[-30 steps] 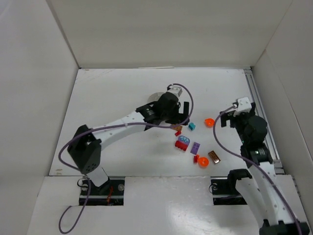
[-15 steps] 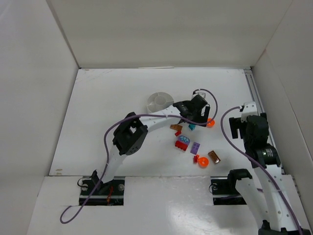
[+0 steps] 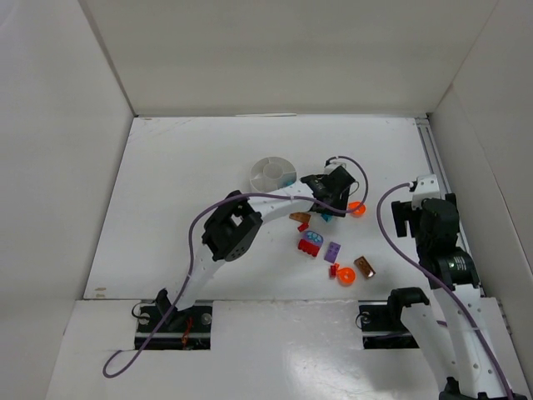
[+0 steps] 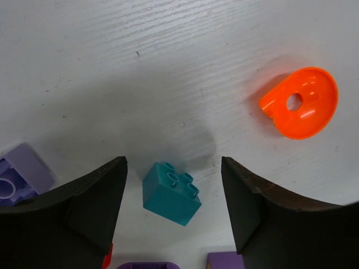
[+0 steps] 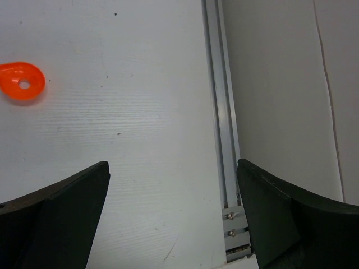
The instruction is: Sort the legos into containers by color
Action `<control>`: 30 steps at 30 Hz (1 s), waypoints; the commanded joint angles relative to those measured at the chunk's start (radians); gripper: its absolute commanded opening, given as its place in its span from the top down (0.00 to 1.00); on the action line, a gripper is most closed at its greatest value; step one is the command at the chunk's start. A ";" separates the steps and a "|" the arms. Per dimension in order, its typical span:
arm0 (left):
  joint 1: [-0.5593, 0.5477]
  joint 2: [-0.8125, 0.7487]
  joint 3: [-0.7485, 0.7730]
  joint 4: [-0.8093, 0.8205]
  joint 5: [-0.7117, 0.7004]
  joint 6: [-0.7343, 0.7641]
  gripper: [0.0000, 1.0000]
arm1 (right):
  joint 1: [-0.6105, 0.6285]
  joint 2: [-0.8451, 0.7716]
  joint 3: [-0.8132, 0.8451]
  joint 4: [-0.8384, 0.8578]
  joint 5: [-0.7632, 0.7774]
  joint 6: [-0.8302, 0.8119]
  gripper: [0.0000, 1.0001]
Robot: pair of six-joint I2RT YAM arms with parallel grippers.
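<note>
Legos (image 3: 311, 242) lie loose on table (image 3: 183, 208), right of white dish (image 3: 273, 173). Left gripper (image 4: 173, 168) is wide open, straddling teal brick (image 4: 171, 192) without touching it. Orange round piece (image 4: 303, 102) sits nearby. Right gripper (image 5: 173, 168) is wide open, holding nothing, beside rail (image 5: 224, 140).

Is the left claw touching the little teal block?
Apart. The left wrist view shows the left gripper open around the teal brick, with bare table showing on both sides of the brick.
</note>
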 commanded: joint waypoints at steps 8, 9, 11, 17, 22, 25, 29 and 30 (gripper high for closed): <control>-0.007 -0.010 0.031 -0.021 -0.019 -0.005 0.75 | -0.003 -0.017 0.009 0.015 0.020 0.000 0.01; -0.007 -0.011 0.031 -0.021 -0.019 -0.005 0.78 | -0.003 -0.017 0.009 0.015 0.020 0.000 0.01; -0.007 -0.046 0.031 -0.011 -0.010 0.006 0.84 | -0.003 -0.028 0.009 0.015 0.020 0.000 0.01; -0.007 -0.214 -0.066 0.083 -0.001 0.078 0.90 | -0.003 -0.037 0.000 0.024 0.020 -0.009 0.01; -0.007 -0.406 -0.247 0.144 -0.085 0.103 0.91 | -0.003 -0.028 0.000 0.042 -0.002 -0.018 0.01; -0.007 -0.481 -0.294 0.144 -0.159 0.103 0.91 | -0.003 -0.008 0.000 0.042 -0.011 -0.028 0.01; 0.013 -0.491 -0.295 0.134 -0.109 0.121 0.81 | -0.003 0.002 0.000 0.052 -0.020 -0.037 0.01; 0.013 -0.477 -0.295 0.134 -0.098 0.121 0.78 | -0.003 0.002 0.000 0.052 -0.020 -0.037 0.01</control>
